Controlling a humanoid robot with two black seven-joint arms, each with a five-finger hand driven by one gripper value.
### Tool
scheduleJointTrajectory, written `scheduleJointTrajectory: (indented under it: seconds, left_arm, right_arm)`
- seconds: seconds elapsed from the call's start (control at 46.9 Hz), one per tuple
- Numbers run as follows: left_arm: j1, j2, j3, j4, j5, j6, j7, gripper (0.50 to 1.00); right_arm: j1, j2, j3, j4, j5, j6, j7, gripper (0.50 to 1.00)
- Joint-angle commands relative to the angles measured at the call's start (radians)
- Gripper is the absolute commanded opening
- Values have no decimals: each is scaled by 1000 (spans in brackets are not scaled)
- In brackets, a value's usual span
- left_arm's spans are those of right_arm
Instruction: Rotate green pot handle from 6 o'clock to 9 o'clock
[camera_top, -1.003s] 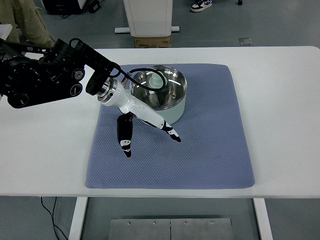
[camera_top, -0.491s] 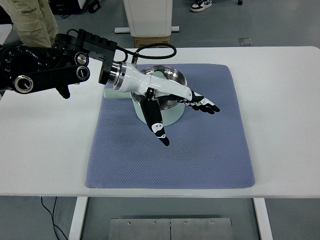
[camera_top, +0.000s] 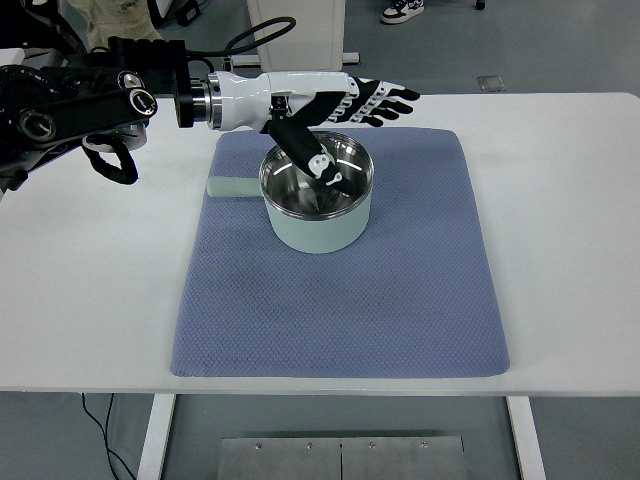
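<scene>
A pale green pot with a shiny steel inside sits on the blue-grey mat, towards its upper left. Its green handle sticks out to the left, at about 9 o'clock. My left hand hovers over the pot's far rim, palm flat. Its fingers are stretched out to the right and the thumb hangs down over the pot's opening. It holds nothing. My right arm is out of view.
The mat lies on a white table. My black left arm lies over the table's far left corner. A white pedestal and a cardboard box stand behind the table, and a person's legs show at top left.
My left hand has swung up from the mat in front of the pot, over the pot, to its far rim. The handle, hidden before, now shows pointing left.
</scene>
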Motion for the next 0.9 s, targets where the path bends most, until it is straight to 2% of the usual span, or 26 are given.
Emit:
scheduleJointTrajectory:
  seconds: [0.0, 0.875]
  left_arm:
    - [11, 4, 1, 26, -46, 1, 0, 1000]
    - [178, 22, 0, 324, -388, 10, 0, 1000]
  right_arm:
    - [0, 0, 0, 0, 0, 0, 0, 1000]
    - [0, 0, 0, 0, 0, 0, 0, 1000]
